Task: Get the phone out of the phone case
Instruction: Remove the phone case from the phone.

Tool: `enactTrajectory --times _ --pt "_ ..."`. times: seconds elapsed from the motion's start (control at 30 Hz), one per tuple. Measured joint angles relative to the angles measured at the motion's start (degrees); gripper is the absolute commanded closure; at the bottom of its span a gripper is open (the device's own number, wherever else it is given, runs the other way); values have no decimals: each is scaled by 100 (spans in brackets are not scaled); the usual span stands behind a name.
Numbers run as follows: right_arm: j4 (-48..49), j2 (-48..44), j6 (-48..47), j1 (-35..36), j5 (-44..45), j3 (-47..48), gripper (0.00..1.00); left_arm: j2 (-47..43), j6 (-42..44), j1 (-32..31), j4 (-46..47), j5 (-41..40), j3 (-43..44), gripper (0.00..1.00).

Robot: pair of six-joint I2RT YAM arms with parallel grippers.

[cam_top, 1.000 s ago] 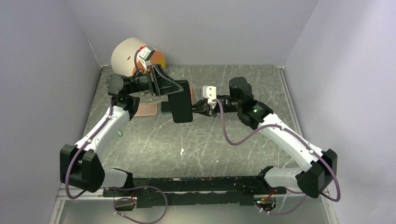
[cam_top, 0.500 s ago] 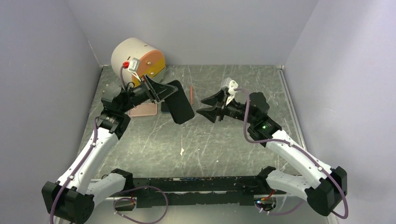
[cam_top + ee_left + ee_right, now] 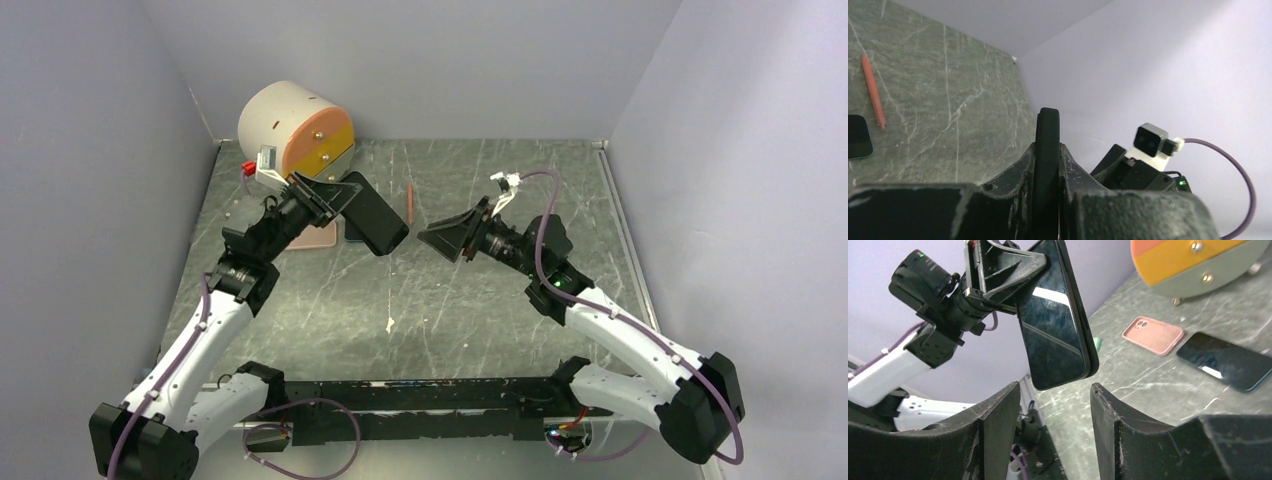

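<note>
My left gripper (image 3: pixel 335 197) is shut on a black phone in its black case (image 3: pixel 374 214) and holds it tilted above the table. In the left wrist view the phone stands edge-on (image 3: pixel 1047 150) between the fingers. In the right wrist view its glossy screen (image 3: pixel 1053 320) faces me, with the case rim along its right side. My right gripper (image 3: pixel 440 240) is open and empty, a short way right of the phone's lower end, with its jaws apart and pointing at it (image 3: pixel 1055 392).
A pink phone case (image 3: pixel 1152 334) and a dark bare phone (image 3: pixel 1225 361) lie flat on the table behind the held phone. An orange pen (image 3: pixel 409 203) lies farther back. A white drum with an orange face (image 3: pixel 296 122) stands at the back left.
My right gripper opened beside the phone's end. My left arm drew back to the left with the phone, which tilted over.
</note>
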Motion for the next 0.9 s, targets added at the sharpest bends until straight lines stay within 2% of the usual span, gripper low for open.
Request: enactTrajectory --times 0.33,0.9 --pt "511 748 1283 79 33 -7 50 131 -474 0 570 -101 -138 98" --pt "1239 1296 1764 85 -186 85 62 275 -691 37 1016 -59 -236 98"
